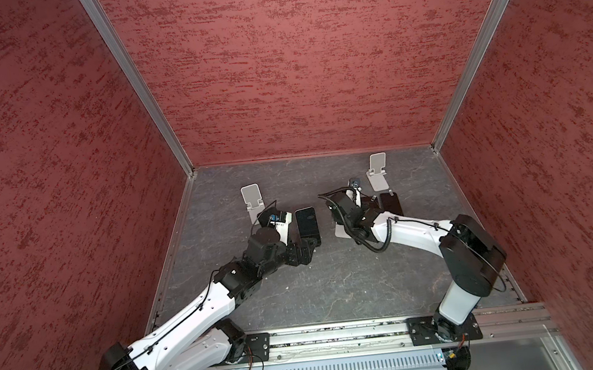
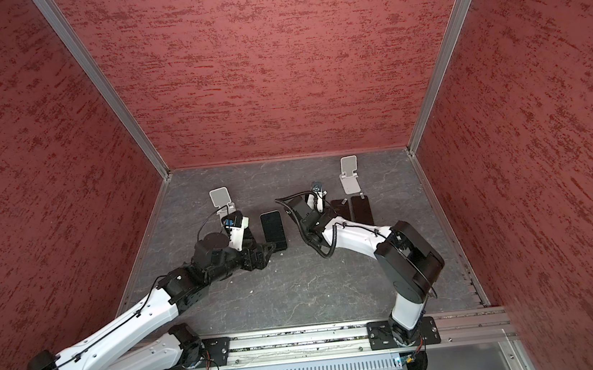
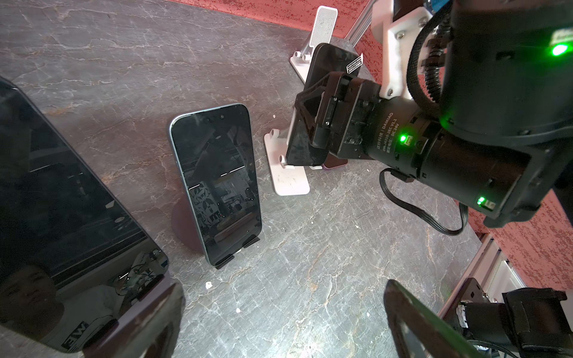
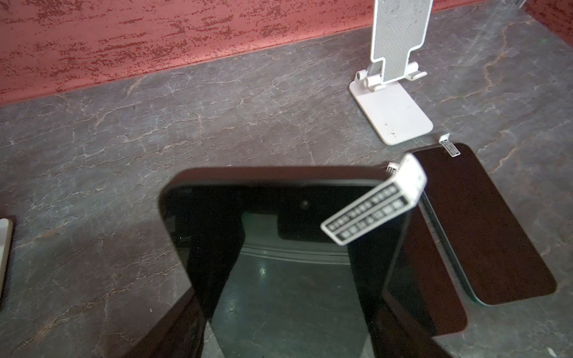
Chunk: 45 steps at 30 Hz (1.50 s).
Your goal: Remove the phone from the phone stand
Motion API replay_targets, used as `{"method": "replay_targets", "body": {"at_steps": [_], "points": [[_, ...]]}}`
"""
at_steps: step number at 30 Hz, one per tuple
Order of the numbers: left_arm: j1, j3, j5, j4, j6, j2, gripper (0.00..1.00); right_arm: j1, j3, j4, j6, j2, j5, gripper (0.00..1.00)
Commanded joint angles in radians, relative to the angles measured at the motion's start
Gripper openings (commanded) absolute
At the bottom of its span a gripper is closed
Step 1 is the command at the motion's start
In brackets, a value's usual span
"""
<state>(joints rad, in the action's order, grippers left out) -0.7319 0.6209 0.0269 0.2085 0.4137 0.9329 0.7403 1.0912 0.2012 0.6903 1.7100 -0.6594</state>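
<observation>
A black phone (image 3: 325, 65) with a white sticker tab leans on a white phone stand (image 3: 288, 176). My right gripper (image 3: 313, 124) is shut on it, one finger on each long edge. The right wrist view shows this phone (image 4: 279, 279) filling the space between the right gripper's (image 4: 288, 325) fingers. In both top views the right arm hides the gripper and phone; only a corner of the stand's base (image 1: 341, 232) shows. My left gripper (image 3: 285, 297) stands open and empty over the bare floor, beside another phone (image 1: 307, 226).
A phone on a dark stand (image 3: 217, 186) and a nearer propped phone (image 3: 62, 217) stand by the left gripper. Two phones (image 4: 496, 232) (image 2: 340, 209) lie flat on the right. Empty white stands (image 1: 251, 198) (image 1: 378, 171) stand at the back. Red walls enclose the floor.
</observation>
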Motion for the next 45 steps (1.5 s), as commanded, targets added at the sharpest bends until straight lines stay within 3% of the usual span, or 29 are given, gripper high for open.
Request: {"method": "replay_targets", "body": {"at_steps": [1,21,32,45], "points": [[0.008,-0.011,0.014,-0.021,-0.002,0.0,1.0,0.009,0.026,-0.017,-0.017,-0.024,-0.054,0.68],[0.008,-0.006,0.021,-0.025,0.016,0.018,1.0,0.014,0.033,-0.025,-0.093,-0.121,-0.006,0.67],[0.005,0.011,0.011,0.005,0.026,0.026,1.0,0.014,0.023,0.035,-0.149,-0.207,0.082,0.67],[-0.02,0.029,0.054,-0.082,0.042,0.063,0.99,0.007,-0.037,0.096,-0.181,-0.338,0.088,0.67]]}}
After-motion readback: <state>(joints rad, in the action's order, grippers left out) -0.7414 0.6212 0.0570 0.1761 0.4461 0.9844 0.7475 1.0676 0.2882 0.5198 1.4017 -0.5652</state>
